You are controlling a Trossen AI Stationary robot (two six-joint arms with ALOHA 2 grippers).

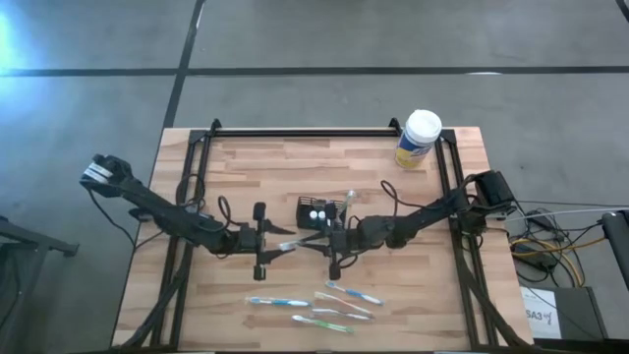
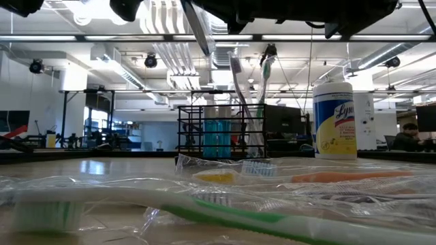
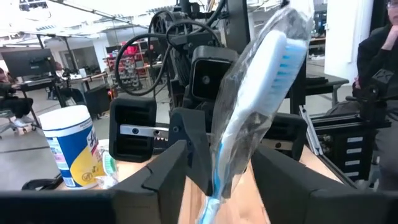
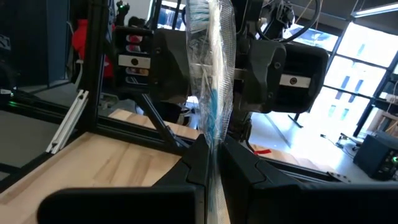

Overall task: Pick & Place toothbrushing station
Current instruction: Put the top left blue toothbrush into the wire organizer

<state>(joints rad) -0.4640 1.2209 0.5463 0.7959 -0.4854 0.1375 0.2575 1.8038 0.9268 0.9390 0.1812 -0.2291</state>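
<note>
A blue-and-white toothbrush [image 1: 298, 243] in a clear wrapper hangs above mid-table between my two grippers. My right gripper [image 1: 322, 239] is shut on it [image 4: 208, 93]. My left gripper [image 1: 278, 245] is open, with its fingers [image 3: 177, 171] on either side of the head end; I cannot see them touch it. The black mesh holder [image 1: 319, 211] stands just beyond, with two white-topped pieces [image 1: 316, 211] and upright brushes [image 2: 238, 82] in it. Several wrapped toothbrushes [image 1: 324, 305] lie on the table near the front edge. My right gripper pinches the wrapped toothbrush's handle [image 4: 211, 146] between its two fingers, coming level from the table's right side. The brush is lifted clear of the table, and its length runs on past the fingertips toward my left gripper [image 3: 217, 174].
A large yellow canister with a white lid [image 1: 418, 140] stands at the far right corner. A black frame rail [image 1: 305, 131] runs along the far edge and down both sides. There is bare wood at the far left of the table [image 1: 246, 162]. A person sits beyond the table [image 3: 379, 56].
</note>
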